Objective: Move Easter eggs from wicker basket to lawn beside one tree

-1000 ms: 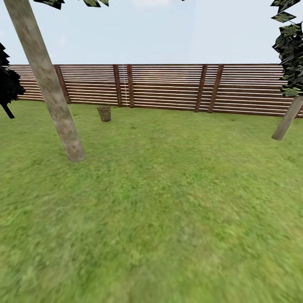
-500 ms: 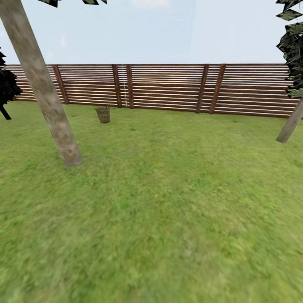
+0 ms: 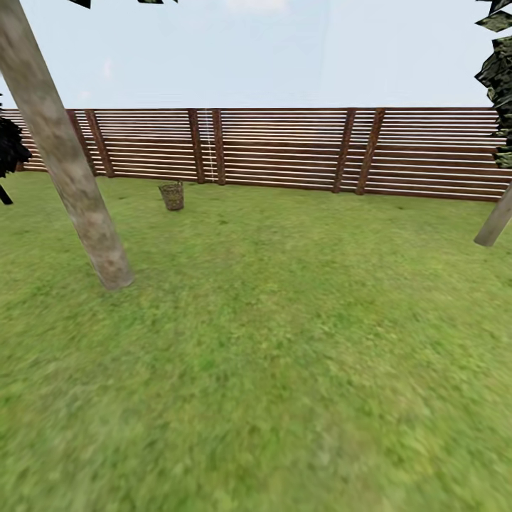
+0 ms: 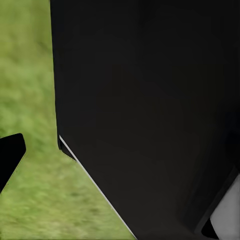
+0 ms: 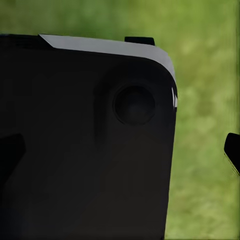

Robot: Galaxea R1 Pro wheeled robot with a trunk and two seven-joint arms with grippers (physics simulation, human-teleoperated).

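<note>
Each wrist camera looks past a dark slab of the robot's own body to blurred grass; in the left wrist view a black fingertip (image 4: 10, 157) juts in at the frame's edge, and in the right wrist view another black fingertip (image 5: 232, 150) does the same, so whether either claw is wide, narrow or holding anything cannot be told. Outward, the head view looks across the lawn (image 3: 284, 355), mottled green and blurred in the foreground. At about 10 o'clock a thick pale grey-beige tree (image 3: 60, 156) stands on the grass, leaning in the wide lens, its crown cut off by the top edge. Beyond it, near 11 o'clock and well apart from the trunk, the small brown wicker basket (image 3: 171, 196) stands upright on the grass just before the slatted wooden fence (image 3: 299, 149). A second trunk (image 3: 496, 220) is clipped by the frame at 2 o'clock, under dark leaves. The task looks barely begun: no egg lies on the grass by either tree, and the basket is too far and too small to make out its contents.
</note>
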